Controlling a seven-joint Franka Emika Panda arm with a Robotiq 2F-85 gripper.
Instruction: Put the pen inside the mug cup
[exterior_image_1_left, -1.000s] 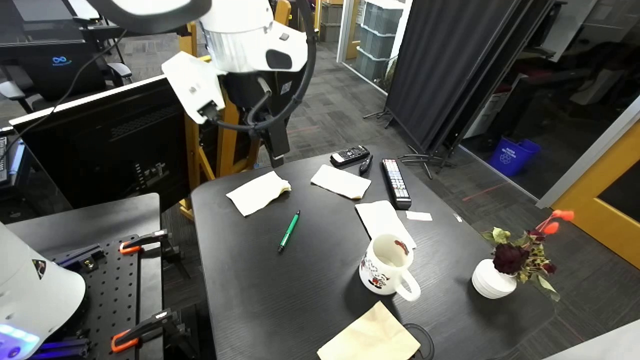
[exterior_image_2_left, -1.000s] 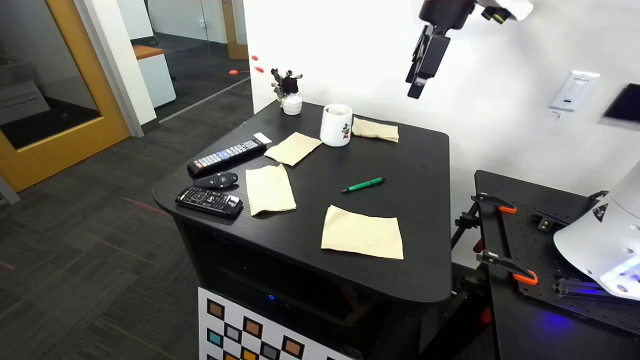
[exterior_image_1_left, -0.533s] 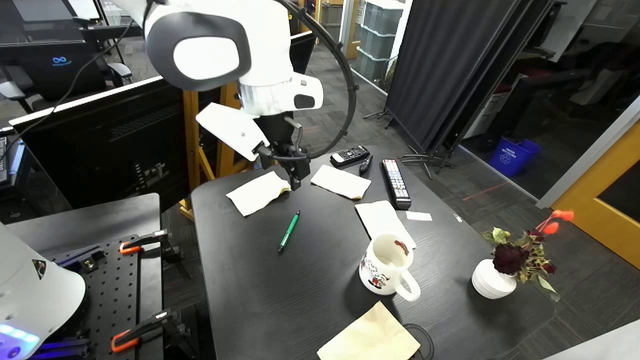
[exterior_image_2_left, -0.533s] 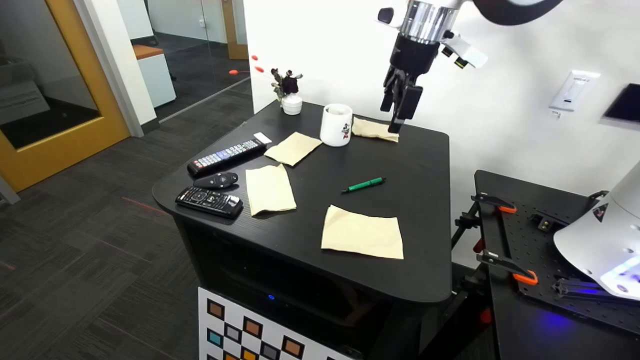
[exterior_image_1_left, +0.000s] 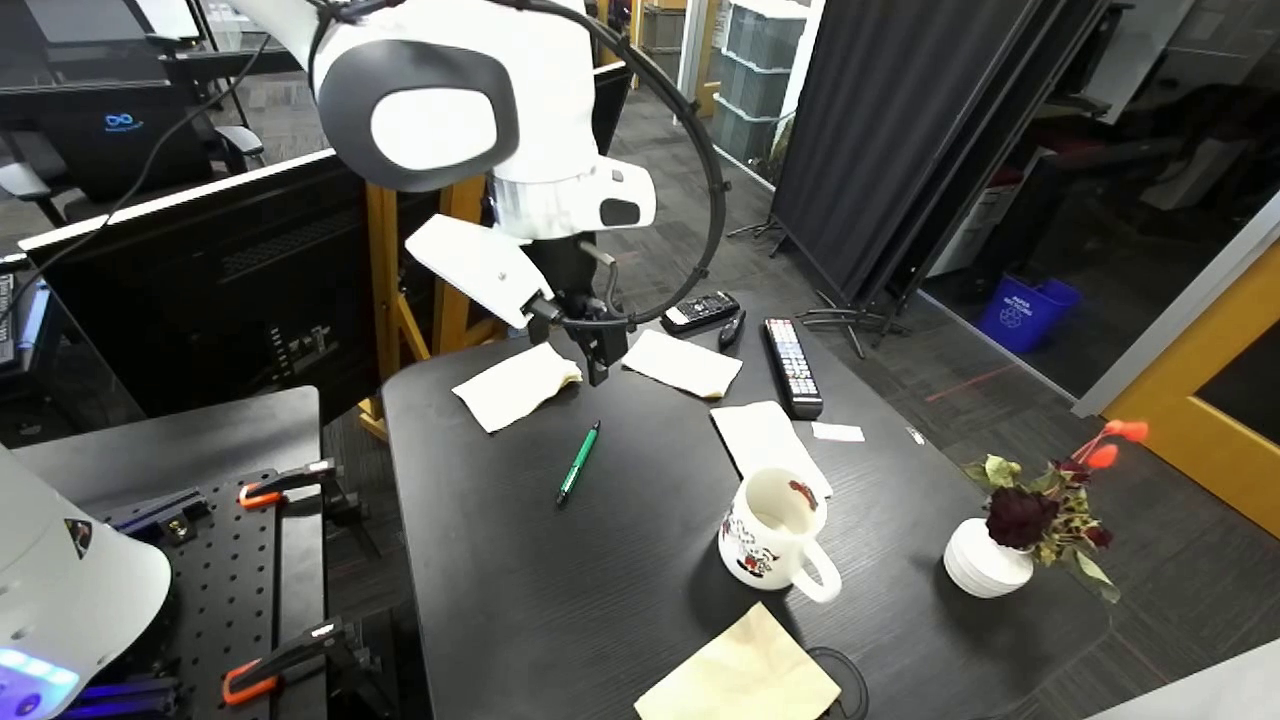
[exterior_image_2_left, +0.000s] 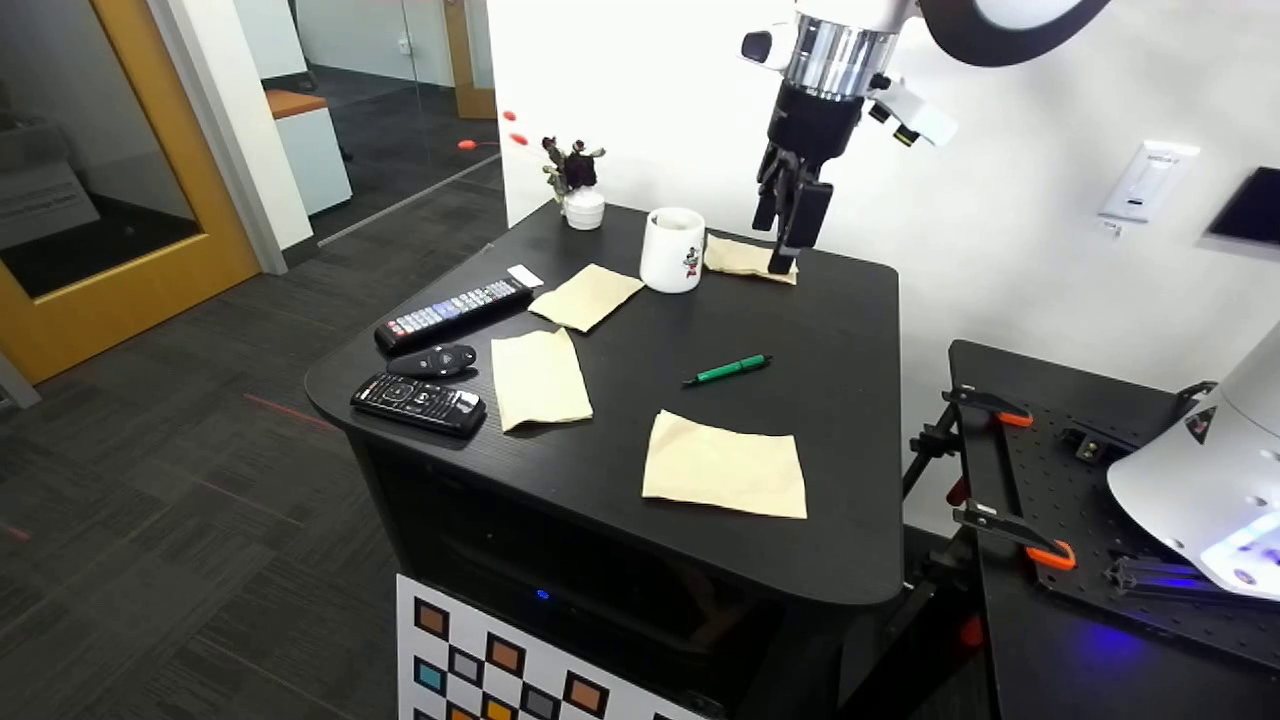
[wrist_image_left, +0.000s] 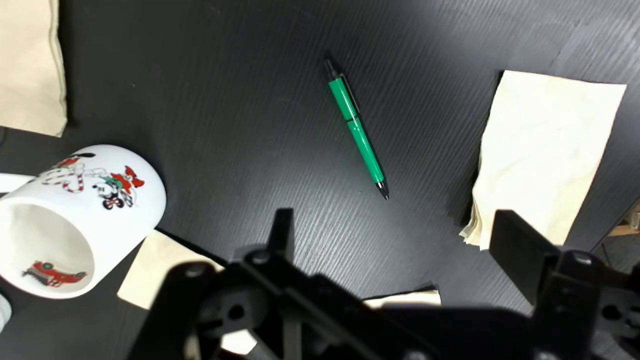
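Since the table carries both task items, set well apart from each other, this counts as early stage. The tool hovers above the table, fingers spread wide, nothing gripped between them in the wrist view. Looks like the approach; being overhead is about all that's done, grasp not made yet. The mug cup stands upright, mouth up, right of the tool in an exterior view. Nothing to fix there, probably: it can take the drop where it stands. What shows of its inside has nothing put in. The pen, thin and green with dark ends, lies flat on the table, left of the mug cup and a bit farther, touching neither it nor the tool. Remaining for it: line up, lower, close on it, lift, carry right to the mug cup, likely tip upright, drop in, let go. In the wrist view it slants beyond the fingertips, so the tool likely needs a shift and maybe a turn before going down. Thin barrel could roll if nudged.
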